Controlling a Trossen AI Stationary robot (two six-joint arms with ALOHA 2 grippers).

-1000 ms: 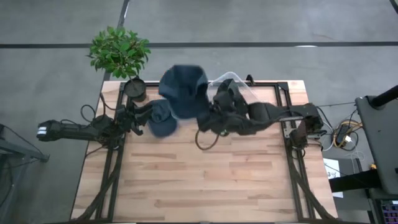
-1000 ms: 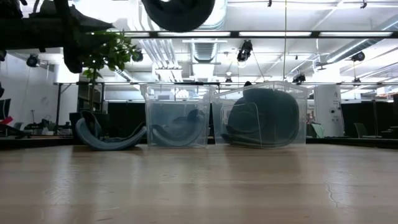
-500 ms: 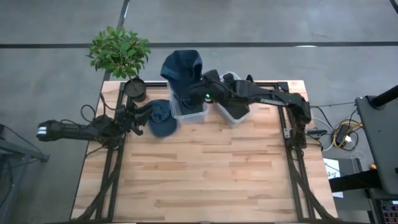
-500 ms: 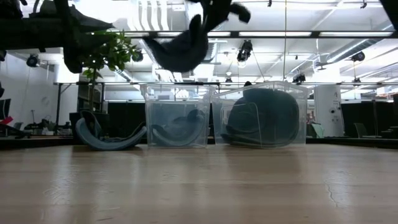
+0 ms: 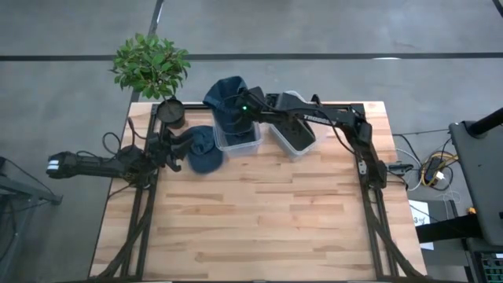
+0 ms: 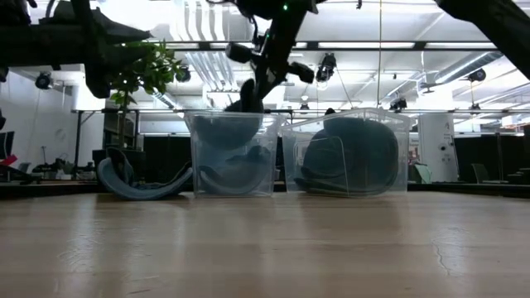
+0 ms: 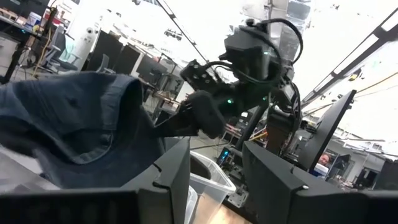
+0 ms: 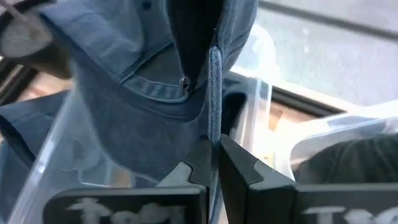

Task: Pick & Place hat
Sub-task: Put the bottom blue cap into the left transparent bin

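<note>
My right gripper (image 5: 236, 111) reaches over the left clear bin (image 5: 239, 138) and is shut on a blue denim hat (image 5: 226, 96). In the low view the hat (image 6: 225, 131) hangs with its crown inside that bin (image 6: 199, 165), under the gripper (image 6: 247, 101). A second blue hat (image 5: 206, 149) lies on the table left of the bin, seen in the low view (image 6: 139, 187) resting on its curved edge. My left gripper (image 5: 174, 149) waits open just left of this hat, its fingers (image 7: 168, 186) level. A dark hat (image 5: 296, 135) fills the right bin. My right gripper pinches a stitched edge of the hat (image 8: 215, 99) between its two fingers (image 8: 239, 165), with the edge running straight up out of the jaws. The fingers come from above, pointing down. The hat hangs below them, its crown (image 6: 228, 132) lowered into the left bin.
A potted plant (image 5: 151, 64) with a dark pot (image 5: 170, 112) stands at the table's far left corner. The two clear bins sit side by side along the far edge. The near part of the wooden table (image 5: 251, 228) holds nothing. Dark frame rails (image 5: 141, 204) run along both sides.
My right gripper has carried the hat from high above the table's middle toward the far edge and then down, so the hat now hangs into the left bin. It has stayed shut on the hat throughout.
</note>
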